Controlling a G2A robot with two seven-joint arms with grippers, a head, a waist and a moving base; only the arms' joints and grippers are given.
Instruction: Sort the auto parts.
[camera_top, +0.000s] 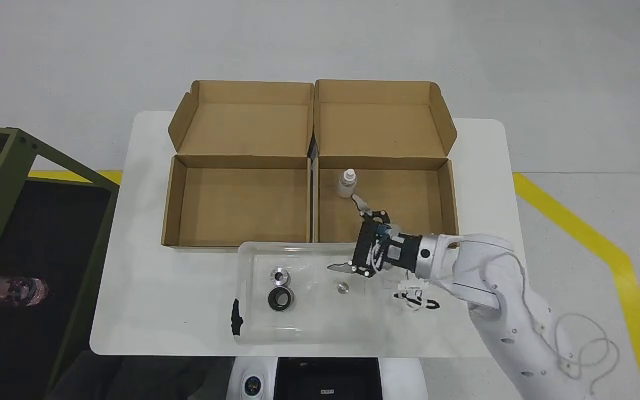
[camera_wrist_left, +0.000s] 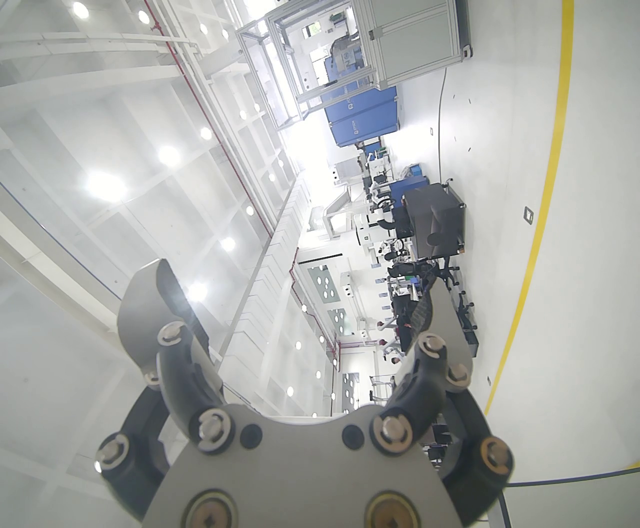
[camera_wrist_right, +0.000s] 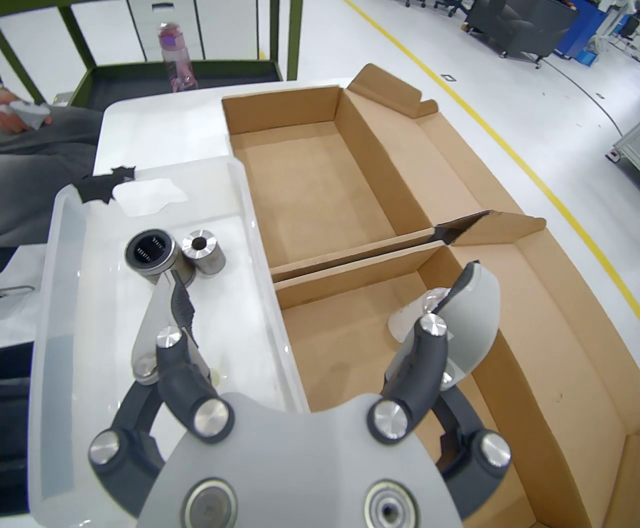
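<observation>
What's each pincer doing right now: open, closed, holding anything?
Left pincer: open, empty.
Right pincer: open, empty, one finger above the clear plastic tray, the other above a brown cardboard box.

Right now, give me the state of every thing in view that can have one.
Left gripper, open, empty.
Right gripper, open, empty.
Left box, lid open, empty.
Right box, lid open, holds a small bottle.
Clear bin, uncovered, holds a bearing, a metal cylinder and a small part.
</observation>
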